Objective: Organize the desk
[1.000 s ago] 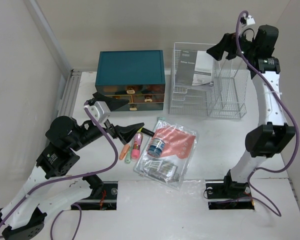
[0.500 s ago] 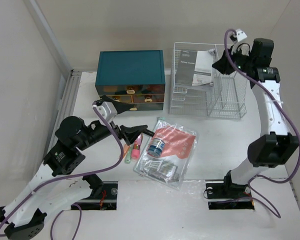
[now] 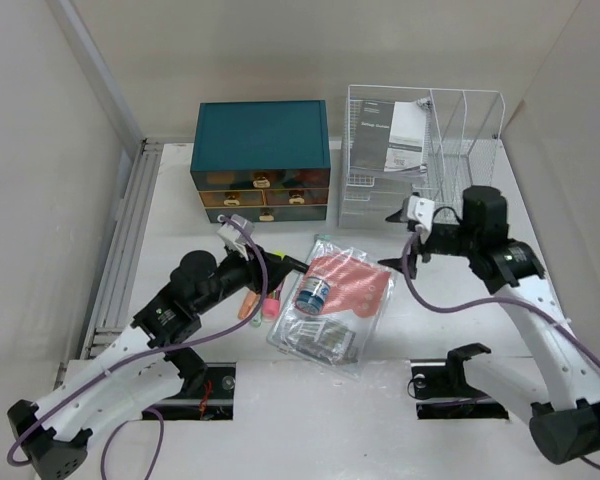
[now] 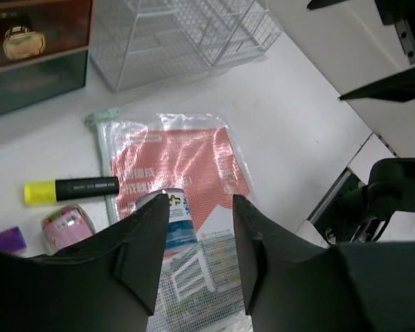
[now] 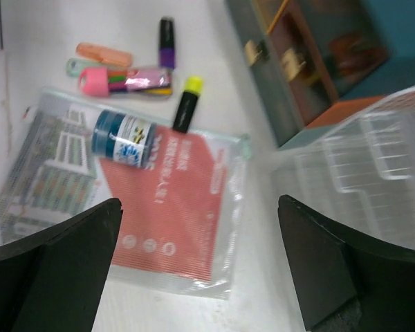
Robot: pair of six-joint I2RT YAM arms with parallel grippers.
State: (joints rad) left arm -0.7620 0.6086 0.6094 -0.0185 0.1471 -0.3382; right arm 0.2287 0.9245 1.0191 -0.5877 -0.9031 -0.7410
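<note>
The desk (image 3: pixel 435 310) is a wide white tabletop. On its middle lies a clear mesh pouch (image 3: pixel 345 298) with a red booklet inside, and a blue-and-white jar (image 3: pixel 313 292) rests on the pouch. My left gripper (image 3: pixel 285 264) hovers well above them; in the left wrist view its jaws (image 4: pixel 200 202) stand a narrow gap apart with nothing between, the jar (image 4: pixel 176 223) just by the left fingertip. My right gripper (image 3: pixel 393 240) hangs wide open off the pouch's right edge, and in the right wrist view the pouch (image 5: pixel 166 207) lies below its empty fingers (image 5: pixel 55 266).
Left of the jar lie a yellow highlighter (image 4: pixel 69 188), a pink marker pack (image 4: pixel 68 227), an orange one (image 3: pixel 249 304) and a purple one (image 5: pixel 166 38). A teal drawer box (image 3: pixel 262 160) and a white wire rack (image 3: pixel 420 160) holding papers stand at the back.
The right arm swung down from the wire rack to a height well above the desk beside the pouch, jaws wide. The left arm came down toward the items and its jaws narrowed.
</note>
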